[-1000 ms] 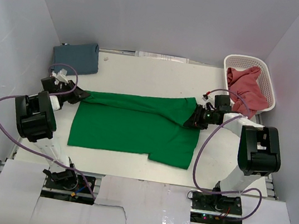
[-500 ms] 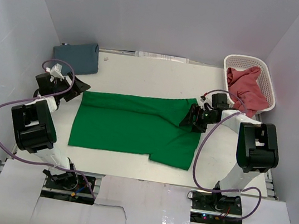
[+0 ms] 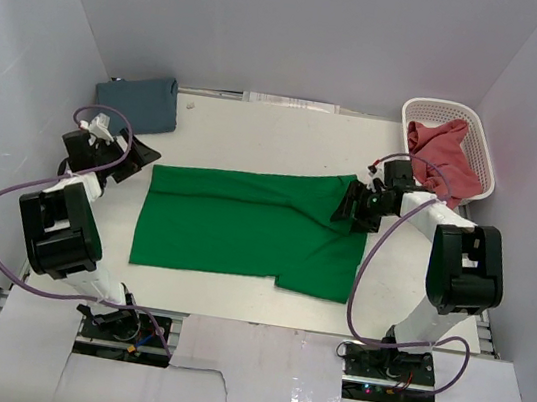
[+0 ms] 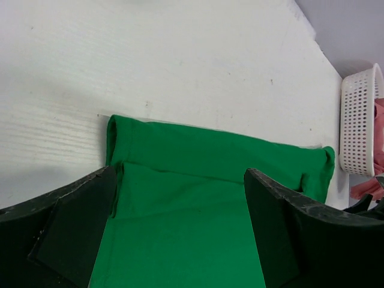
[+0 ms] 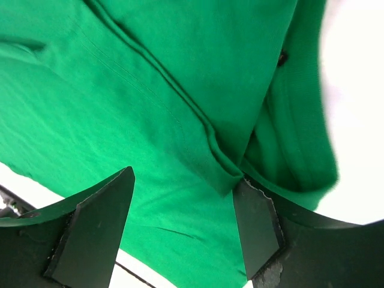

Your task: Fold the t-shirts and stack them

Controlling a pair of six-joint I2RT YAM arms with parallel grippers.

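A bright green t-shirt (image 3: 244, 228) lies flat mid-table, its far edge folded over as a band (image 4: 216, 150). My left gripper (image 3: 144, 156) is open just off the shirt's left edge, with nothing between its fingers (image 4: 78, 222). My right gripper (image 3: 351, 205) is open over the far right corner of the green t-shirt (image 5: 150, 90), where a fold ridge runs between its fingers (image 5: 255, 222); nothing is pinched. A slate blue t-shirt (image 3: 137, 104) lies folded at the far left. A pinkish red t-shirt (image 3: 441, 158) is bunched in the basket.
The white lattice basket (image 3: 444, 108) stands at the far right corner and shows at the right edge of the left wrist view as the basket (image 4: 354, 120). White walls close in the table on three sides. Purple cables loop from both arms.
Both grippers have opened and let go of the green t-shirt's far corners. The left gripper has risen a little, off the cloth. The shirt has settled flat.
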